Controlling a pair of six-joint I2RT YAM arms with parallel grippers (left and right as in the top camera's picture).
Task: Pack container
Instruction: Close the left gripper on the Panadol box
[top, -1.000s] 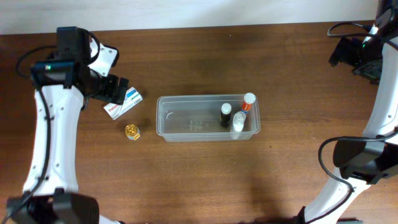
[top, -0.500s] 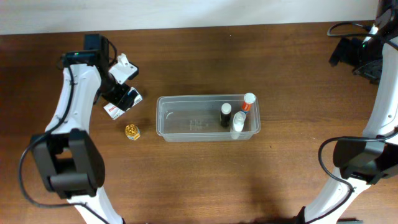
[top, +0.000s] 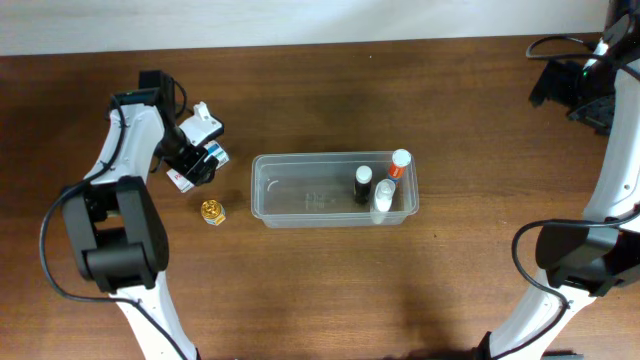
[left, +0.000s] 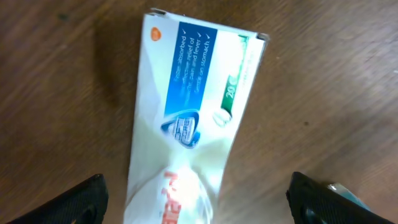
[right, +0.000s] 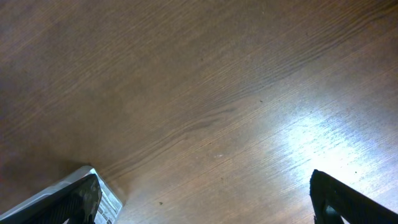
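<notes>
Left gripper (left: 198, 202): jaws wide, straddling carton (left: 193, 87), nothing gripped
Grip: centre across carton width, then close
Contact: probably none yet

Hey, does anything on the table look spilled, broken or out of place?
Nothing looks spilled or damaged. The medicine box and a small gold object lie outside the container, left of it, not yet packed.

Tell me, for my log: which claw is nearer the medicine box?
Left. Left claw hangs directly over the medicine box; right claw sits far across the table.
</notes>
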